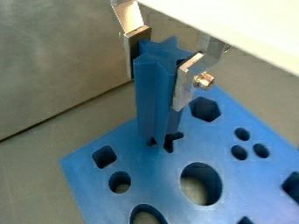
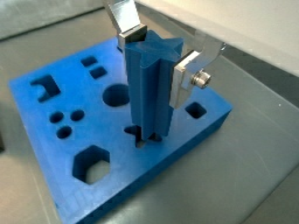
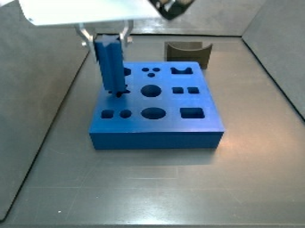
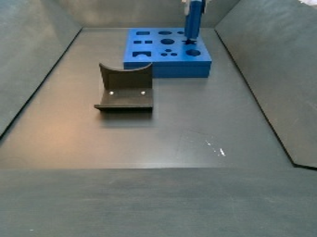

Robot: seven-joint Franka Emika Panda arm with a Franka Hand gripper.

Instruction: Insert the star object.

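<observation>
Gripping the star object upright near its top, the gripper hangs over the blue block, with the peg's lower tip at the star hole. Best bet: keep it vertical, match ridges to hole points, lower slowly. Dark curved piece sits well apart.

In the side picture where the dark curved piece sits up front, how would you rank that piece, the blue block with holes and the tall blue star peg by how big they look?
1. Blue block, though it sits farther off.
2. Dark curved piece, nearer the camera, so maybe flattered.
3. Star object, slimmest, upright at the block's edge, held in the gripper.
</observation>
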